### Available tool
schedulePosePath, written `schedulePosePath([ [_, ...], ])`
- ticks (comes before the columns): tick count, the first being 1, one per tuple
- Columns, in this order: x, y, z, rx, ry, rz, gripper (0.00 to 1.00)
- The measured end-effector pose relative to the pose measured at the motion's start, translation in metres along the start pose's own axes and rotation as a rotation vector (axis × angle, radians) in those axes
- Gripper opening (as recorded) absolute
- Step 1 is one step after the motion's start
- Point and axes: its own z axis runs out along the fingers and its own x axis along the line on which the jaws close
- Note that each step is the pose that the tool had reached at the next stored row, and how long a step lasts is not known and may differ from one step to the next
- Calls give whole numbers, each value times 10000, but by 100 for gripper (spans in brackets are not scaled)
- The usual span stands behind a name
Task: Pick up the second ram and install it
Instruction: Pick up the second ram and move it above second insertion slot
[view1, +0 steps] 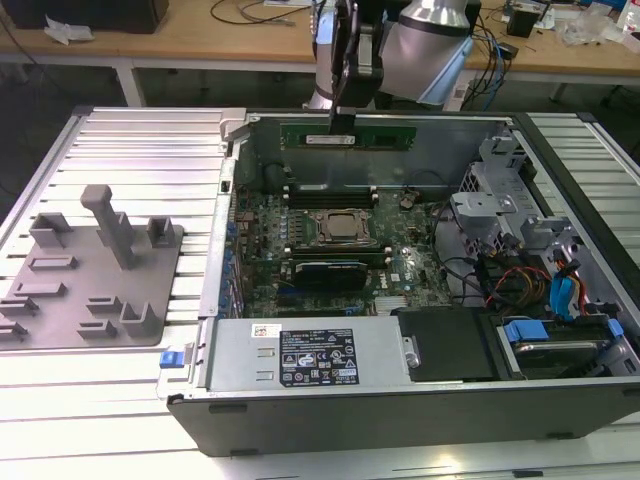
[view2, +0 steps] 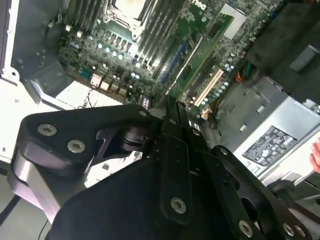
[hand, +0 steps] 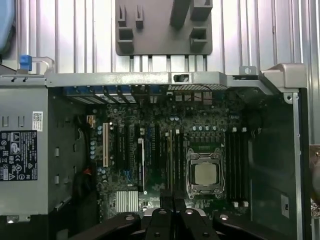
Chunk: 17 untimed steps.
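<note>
**Ram stick held above the open case**

In the exterior view the gripper (view1: 343, 122) hangs over the far side of the open computer case (view1: 400, 425), which lies on the slatted metal worktop (view1: 130, 150). Its fingers are clamped on the second ram (view1: 388, 134), gripping the stick near its middle. The ram is level, on its long edge with its flat face towards the camera. It is in the air above the far edge of the motherboard (view1: 405, 268), just in front of the case's back wall and touching nothing but the fingers.

The silver processor (view1: 345, 228) sits in its socket on the board, nearer the camera than the ram. The grey holder tray (view1: 60, 300), with its upright posts, lies on the worktop outside the case on the exterior view's left, well apart from the gripper.

In the first wrist view the fingers (hand: 166, 204) are pressed close together above the board, near the processor (hand: 204, 173) and the dark slots on either side of it.
</note>
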Motion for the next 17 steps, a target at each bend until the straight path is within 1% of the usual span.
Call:
schedulePosePath([
  [1, -20, -5, 18, -1, 3, 0, 9],
  [4, -137, -29, 115, -1, 2, -1, 9],
  [5, -159, -32, 133, -1, 2, -1, 9],
  [7, -237, -41, 209, -1, 1, 0, 9],
  [9, -270, -45, 248, -1, 2, 0, 9],
  [12, -298, -52, 306, -1, 3, -1, 9],
  [14, -301, -54, 310, -2, 3, -1, 9],
  [16, -299, -57, 374, -1, 1, -1, 9],
  [17, -298, -59, 420, -1, 2, -1, 9],
])
